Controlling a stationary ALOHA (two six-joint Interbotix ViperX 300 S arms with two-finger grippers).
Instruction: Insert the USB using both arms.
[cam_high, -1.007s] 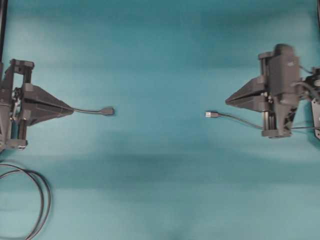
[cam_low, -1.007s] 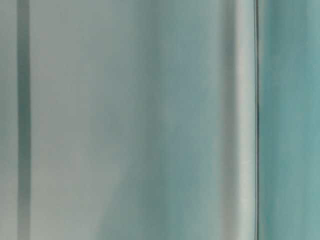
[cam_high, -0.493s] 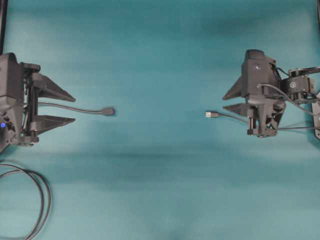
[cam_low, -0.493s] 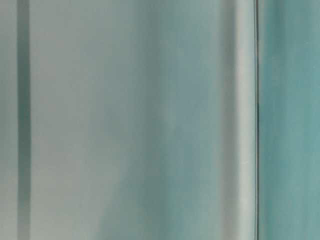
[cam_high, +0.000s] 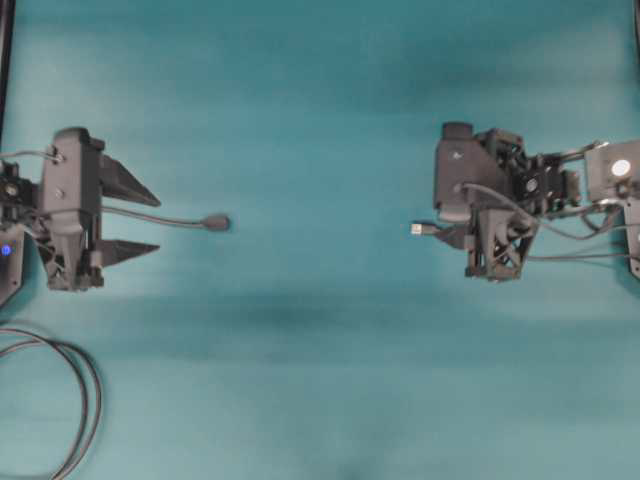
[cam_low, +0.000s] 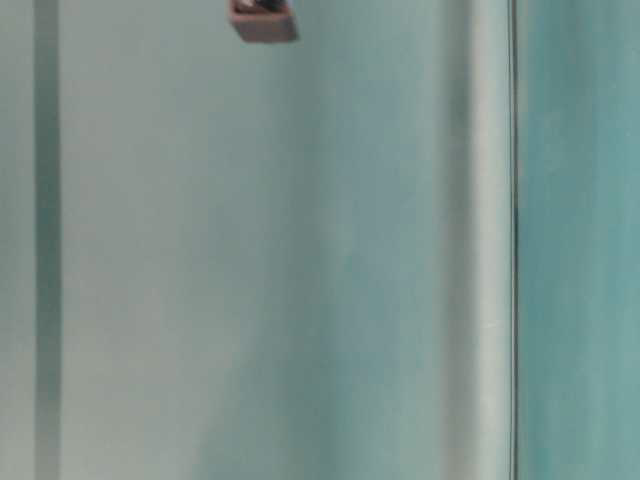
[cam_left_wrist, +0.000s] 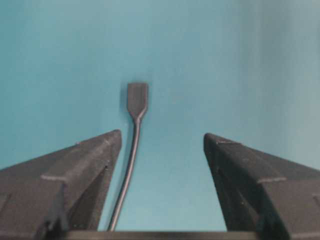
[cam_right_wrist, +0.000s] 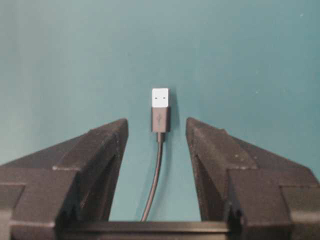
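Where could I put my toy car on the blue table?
The widest bare patch lies between the socket end and the USB. The teal table above both grippers is bare too. Crowded spots: the left gripper, the right gripper, and the looped cable.

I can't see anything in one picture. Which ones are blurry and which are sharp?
Table-level view: only blurry pale stripes and one smudgy block at the top. Right wrist view: sharp, the USB is crisp. Left wrist view: softer, the socket end slightly fuzzy.
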